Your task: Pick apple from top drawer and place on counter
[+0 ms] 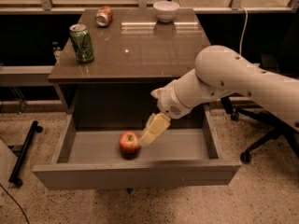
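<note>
The red apple [129, 143] with a yellowish patch lies on the grey floor of the open top drawer [187, 146], left of middle. My gripper [148, 137] reaches down into the drawer from the right on a white arm. Its pale fingers sit right beside the apple's right side. The glossy grey-brown counter [140, 50] is above the drawer.
On the counter stand a green can [81, 43] at the front left, a crushed red-and-white can [104, 16] at the back left and a white bowl [166, 10] at the back. An office chair base [261, 146] is on the right. A black stand [24, 153] is on the left.
</note>
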`<state>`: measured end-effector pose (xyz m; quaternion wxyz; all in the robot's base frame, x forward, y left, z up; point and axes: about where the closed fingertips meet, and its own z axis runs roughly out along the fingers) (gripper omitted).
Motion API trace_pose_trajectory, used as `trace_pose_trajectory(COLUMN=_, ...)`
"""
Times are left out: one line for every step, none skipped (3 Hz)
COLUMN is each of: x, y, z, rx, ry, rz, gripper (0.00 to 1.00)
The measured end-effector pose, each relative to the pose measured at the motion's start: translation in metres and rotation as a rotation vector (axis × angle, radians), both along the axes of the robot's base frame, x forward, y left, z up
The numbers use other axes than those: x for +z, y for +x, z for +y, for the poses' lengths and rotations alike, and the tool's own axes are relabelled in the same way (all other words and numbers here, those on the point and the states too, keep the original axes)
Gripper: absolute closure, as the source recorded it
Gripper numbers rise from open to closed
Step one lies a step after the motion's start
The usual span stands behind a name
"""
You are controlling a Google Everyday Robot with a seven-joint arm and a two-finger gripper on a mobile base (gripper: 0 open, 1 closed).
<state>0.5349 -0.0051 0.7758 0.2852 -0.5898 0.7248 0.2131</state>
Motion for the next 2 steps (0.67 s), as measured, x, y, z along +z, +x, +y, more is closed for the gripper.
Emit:
trace_pose_trajectory(x=-0.021, y=0.007, z=0.015, rx=0.009, ry=0.039, rz=-0.007, gripper=0.0)
trace_pose_trajectory(x=-0.04, y=0.009, z=0.025, rx=0.014, ry=0.099, rz=-0.006, gripper=0.0)
